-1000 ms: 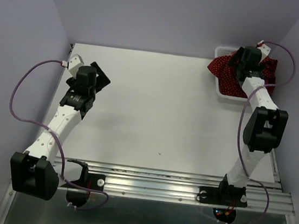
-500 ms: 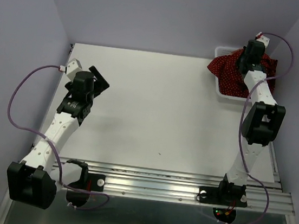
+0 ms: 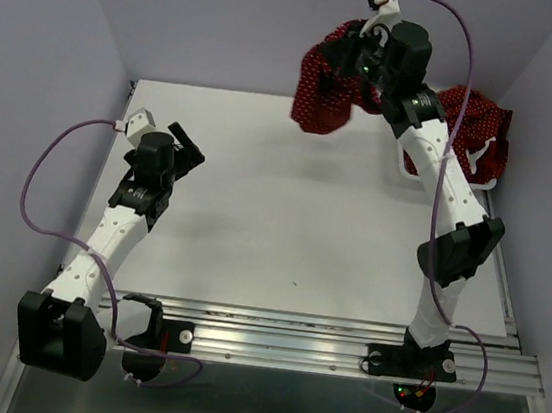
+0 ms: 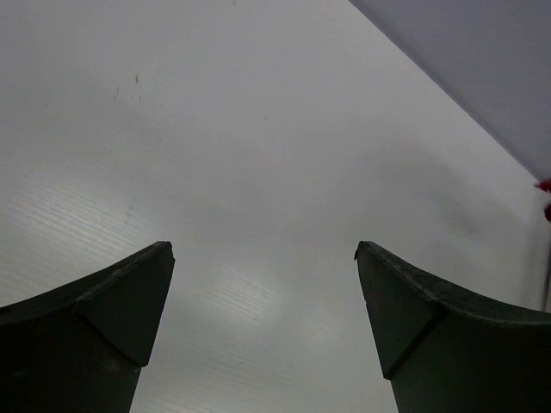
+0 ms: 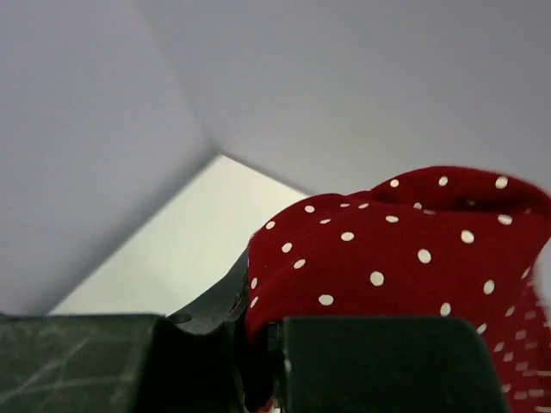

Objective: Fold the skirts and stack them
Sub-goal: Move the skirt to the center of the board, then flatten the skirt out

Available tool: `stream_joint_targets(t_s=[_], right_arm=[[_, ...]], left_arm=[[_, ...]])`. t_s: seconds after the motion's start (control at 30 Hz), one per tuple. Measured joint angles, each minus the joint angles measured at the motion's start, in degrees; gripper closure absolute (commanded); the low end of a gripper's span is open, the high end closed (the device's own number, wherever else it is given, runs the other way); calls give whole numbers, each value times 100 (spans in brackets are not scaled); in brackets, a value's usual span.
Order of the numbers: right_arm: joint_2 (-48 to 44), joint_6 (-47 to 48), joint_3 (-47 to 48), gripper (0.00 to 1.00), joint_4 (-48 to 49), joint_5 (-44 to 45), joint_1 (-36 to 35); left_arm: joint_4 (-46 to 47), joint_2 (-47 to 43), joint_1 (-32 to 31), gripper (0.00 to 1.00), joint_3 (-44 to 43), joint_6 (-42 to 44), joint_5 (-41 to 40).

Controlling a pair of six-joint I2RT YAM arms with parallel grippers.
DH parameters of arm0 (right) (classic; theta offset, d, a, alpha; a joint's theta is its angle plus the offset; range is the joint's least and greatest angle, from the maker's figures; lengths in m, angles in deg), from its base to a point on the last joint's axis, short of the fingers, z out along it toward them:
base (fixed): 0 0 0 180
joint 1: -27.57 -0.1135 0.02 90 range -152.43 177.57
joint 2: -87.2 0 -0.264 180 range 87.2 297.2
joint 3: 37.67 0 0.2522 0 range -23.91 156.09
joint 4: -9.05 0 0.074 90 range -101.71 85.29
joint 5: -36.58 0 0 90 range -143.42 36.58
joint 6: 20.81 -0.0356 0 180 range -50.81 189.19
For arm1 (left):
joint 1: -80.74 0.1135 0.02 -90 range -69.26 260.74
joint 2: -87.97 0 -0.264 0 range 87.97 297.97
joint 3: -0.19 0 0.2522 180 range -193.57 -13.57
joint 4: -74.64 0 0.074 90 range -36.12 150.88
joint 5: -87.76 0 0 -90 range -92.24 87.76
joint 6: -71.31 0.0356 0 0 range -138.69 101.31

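Observation:
A dark red skirt with white polka dots (image 3: 323, 89) hangs in the air over the table's back edge, with my right gripper (image 3: 362, 60) shut on it. The right wrist view shows the dotted skirt (image 5: 405, 249) bunched and pinched in the right gripper (image 5: 258, 344). More dark red dotted cloth (image 3: 479, 126) lies heaped at the back right, over the basket. I cannot tell whether it is a separate skirt. My left gripper (image 3: 187, 145) stands open over the left side of the table, and in the left wrist view the left gripper (image 4: 263, 258) has nothing in it. No plaid skirt shows.
The white basket (image 3: 403, 166) at the back right shows only a bit of its rim under the cloth and the right arm. The white table (image 3: 285, 218) spreads between the arms. Purple walls close in at the back and both sides.
My right gripper closed on the dotted skirt in the basket, then rose and swung left, pulling it up and out. The left arm shifted only slightly.

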Motion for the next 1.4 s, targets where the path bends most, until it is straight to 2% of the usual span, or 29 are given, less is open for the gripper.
stream_joint_targets(t_s=[0.1, 0.2, 0.23, 0.3, 0.33, 0.37, 0.4, 0.43, 0.47, 0.5, 0.6, 0.73, 0.87, 1.13, 1.27, 1.4], right_arm=[[319, -404, 855, 99, 343, -540, -490], [411, -874, 1093, 96, 776, -813, -518], [396, -997, 1040, 86, 901, -820, -476], [260, -1106, 638, 74, 1117, -737, -387], [136, -1139, 275, 62, 1272, -671, -352], [-15, -1193, -164, 57, 1307, -588, -306], [-181, -1259, -774, 44, 1414, -476, -273], [-282, -1300, -1147, 21, 1451, -409, -247], [-428, -1344, -1784, 7, 1541, -337, -214], [-529, -1421, -2358, 0, 1475, -302, -179], [-483, -1410, -3604, 0, 879, -240, -90], [-363, -1338, -4131, 0, -229, -116, -55], [-647, -1222, -4315, 0, -562, 240, -61], [-820, -931, -4111, 0, -625, 1464, -63], [-348, -680, -3541, 0, -634, 2041, -26], [326, -461, -2798, 0, -649, 2044, 208]], left_arm=[[-2, 37, 66, 1, -175, 63, 20], [0, 15, 120, 1, -326, 85, -20], [-13, -2, 129, 1, -356, 85, -61], [-98, -66, 151, 1, -393, 74, -190], [-164, -103, 153, 1, -400, 55, -264], [-245, -153, 153, 1, -400, 28, -319], [-348, -203, 153, 1, -400, -17, -387], [-457, -267, 155, 1, -400, -61, -455], [-555, -326, 155, 1, -400, -90, -509], [-673, -396, 155, 1, -400, -146, -573], [-1012, -577, 155, 1, -398, -330, -728], [-1180, -623, 175, 1, -310, -490, -741], [-1167, -345, 190, 1, -190, -501, -442], [-372, 721, 188, 1, 85, -245, 1108], [70, 1368, 120, 1, 173, -127, 1834], [411, 2020, -87, 1, 192, -17, 2286]])
